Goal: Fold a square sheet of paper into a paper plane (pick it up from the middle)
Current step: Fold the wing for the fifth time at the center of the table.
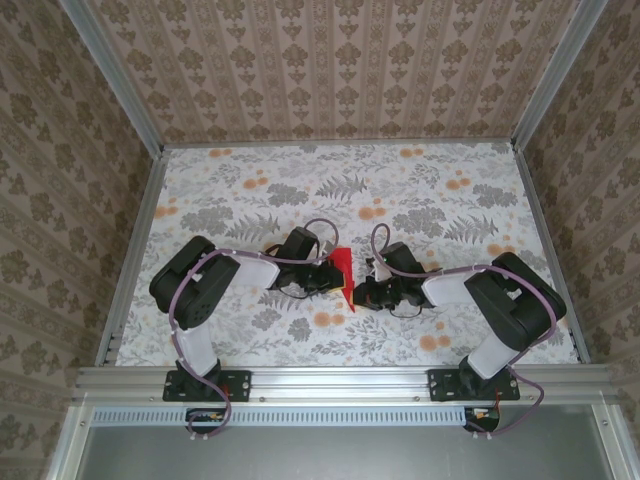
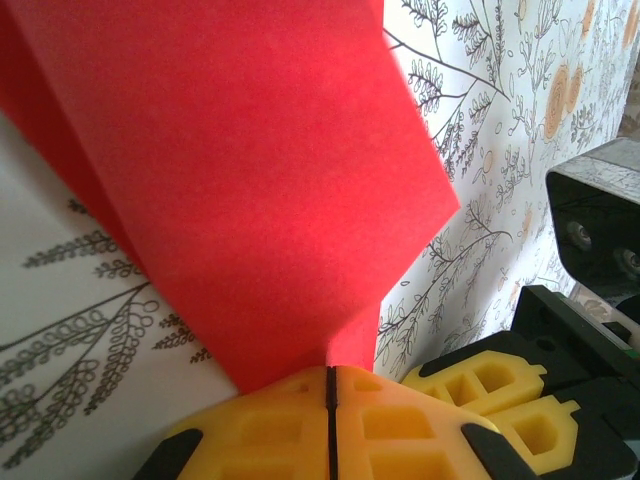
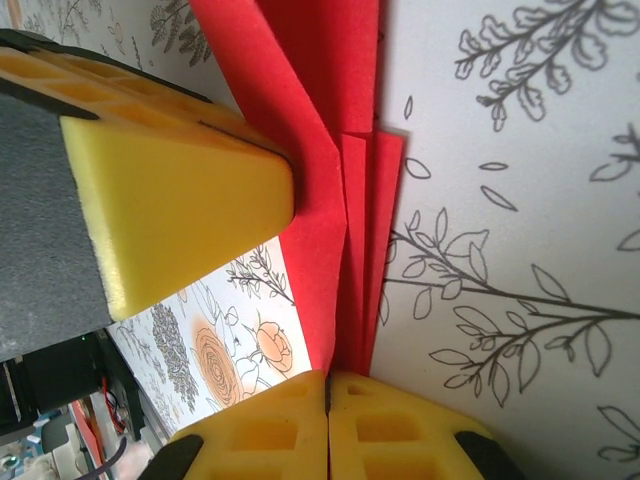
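Observation:
The red sheet of paper [image 1: 344, 272] is a folded, pointed shape held upright between my two grippers at the middle of the table. My left gripper [image 1: 328, 278] is shut on its left side. In the left wrist view the yellow jaws [image 2: 330, 375] press together on the lower corner of a broad red flap [image 2: 250, 180]. My right gripper [image 1: 360, 293] is shut on the paper from the right. In the right wrist view its jaws [image 3: 328, 380] pinch the edges of several red layers [image 3: 345, 230]. A yellow finger of the left gripper [image 3: 170, 190] lies against the paper there.
A floral cloth [image 1: 400, 190] covers the table. Metal rails [image 1: 135, 230] run along both sides, and a front rail [image 1: 340, 380] carries the arm bases. Patterned walls stand close behind and beside. The right gripper's yellow fingers [image 2: 490, 388] sit just right of the left jaws.

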You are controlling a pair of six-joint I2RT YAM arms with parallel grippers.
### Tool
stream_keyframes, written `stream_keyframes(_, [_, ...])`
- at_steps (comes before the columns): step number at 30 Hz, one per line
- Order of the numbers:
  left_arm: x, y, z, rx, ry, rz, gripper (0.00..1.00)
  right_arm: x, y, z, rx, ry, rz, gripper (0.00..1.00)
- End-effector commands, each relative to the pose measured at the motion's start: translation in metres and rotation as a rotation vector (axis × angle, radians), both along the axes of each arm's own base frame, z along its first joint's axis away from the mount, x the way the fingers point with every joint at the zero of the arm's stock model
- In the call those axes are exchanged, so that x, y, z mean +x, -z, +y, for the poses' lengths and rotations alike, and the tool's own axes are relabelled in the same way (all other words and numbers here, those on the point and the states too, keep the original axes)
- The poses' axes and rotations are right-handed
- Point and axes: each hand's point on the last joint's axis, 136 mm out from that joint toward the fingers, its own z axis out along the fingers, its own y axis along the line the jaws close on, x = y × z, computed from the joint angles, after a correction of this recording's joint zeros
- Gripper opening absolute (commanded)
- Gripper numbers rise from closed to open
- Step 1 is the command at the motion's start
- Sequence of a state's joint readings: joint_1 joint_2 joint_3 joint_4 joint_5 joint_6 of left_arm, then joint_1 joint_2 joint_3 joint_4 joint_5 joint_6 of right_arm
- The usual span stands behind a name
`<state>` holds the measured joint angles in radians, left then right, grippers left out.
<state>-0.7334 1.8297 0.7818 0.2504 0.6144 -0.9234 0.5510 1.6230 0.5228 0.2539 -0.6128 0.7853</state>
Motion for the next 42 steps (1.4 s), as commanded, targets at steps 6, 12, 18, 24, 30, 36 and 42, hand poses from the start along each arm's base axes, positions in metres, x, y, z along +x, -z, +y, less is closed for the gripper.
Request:
stream_keyframes(6, [-0.004,0.024,0.014,0.098,-0.014,0.034,0.08,-0.012,-0.015,-0.017,-0.081,0.019,-0.015,0.20])
stream_keyframes(12, [-0.004,0.023,0.014,0.096,-0.012,0.031,0.08,-0.003,-0.033,-0.010,-0.057,0.011,-0.069,0.15])
stream_keyframes(18, [-0.004,0.022,0.013,0.093,-0.011,0.031,0.08,0.003,-0.029,0.008,-0.034,-0.033,-0.064,0.08])
stream_keyframes(24, [-0.005,0.021,0.012,0.087,-0.007,0.032,0.08,0.004,-0.016,0.014,-0.030,-0.052,-0.034,0.07])
stream_keyframes(30, [-0.004,0.020,0.012,0.081,-0.010,0.032,0.08,-0.004,-0.008,0.015,-0.016,-0.066,-0.006,0.08])
stream_keyframes(36, [-0.003,0.017,0.011,0.076,-0.011,0.030,0.09,-0.010,0.002,0.012,-0.028,-0.076,0.024,0.09])
stream_keyframes(42, [-0.004,0.018,0.012,0.082,-0.014,0.033,0.09,-0.019,0.013,0.012,-0.049,-0.096,0.058,0.09])
